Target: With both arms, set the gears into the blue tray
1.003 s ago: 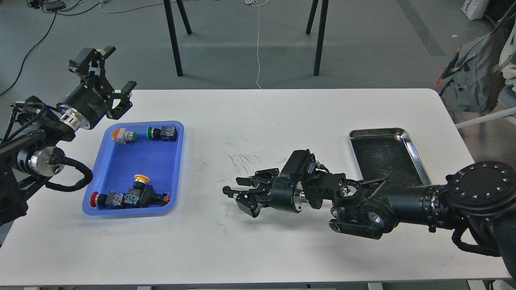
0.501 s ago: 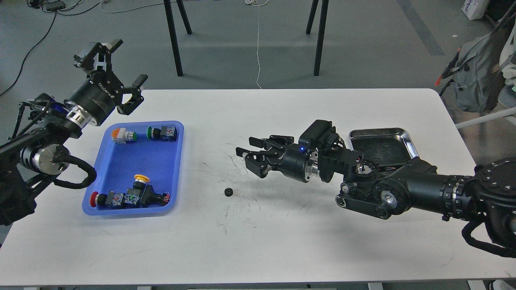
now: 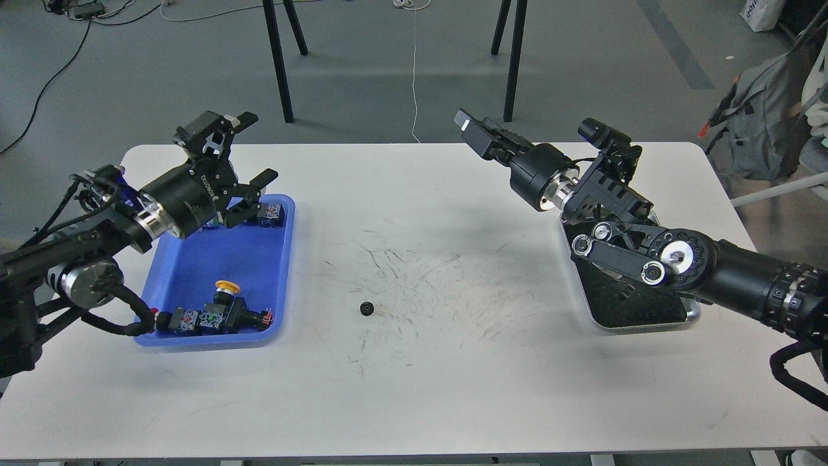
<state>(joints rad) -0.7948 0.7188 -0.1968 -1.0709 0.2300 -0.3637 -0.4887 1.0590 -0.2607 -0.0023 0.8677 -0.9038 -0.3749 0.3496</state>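
Gear (image 3: 367,309) lies alone on open table (image 3: 414,388), right of blue tray (image 3: 194,272); left hand (image 3: 249,152) spread, right hand (image 3: 469,133) unreadable.

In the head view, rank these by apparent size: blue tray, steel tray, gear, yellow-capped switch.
1. blue tray.
2. steel tray; the right arm hides much of it.
3. yellow-capped switch.
4. gear, the smallest.

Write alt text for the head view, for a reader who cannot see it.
One small black gear lies alone on the scuffed white table, between a blue tray holding push-button switches and a steel tray. The left end effector hangs open over the blue tray's far end; the right end effector is raised near the table's far edge, holding nothing visible.
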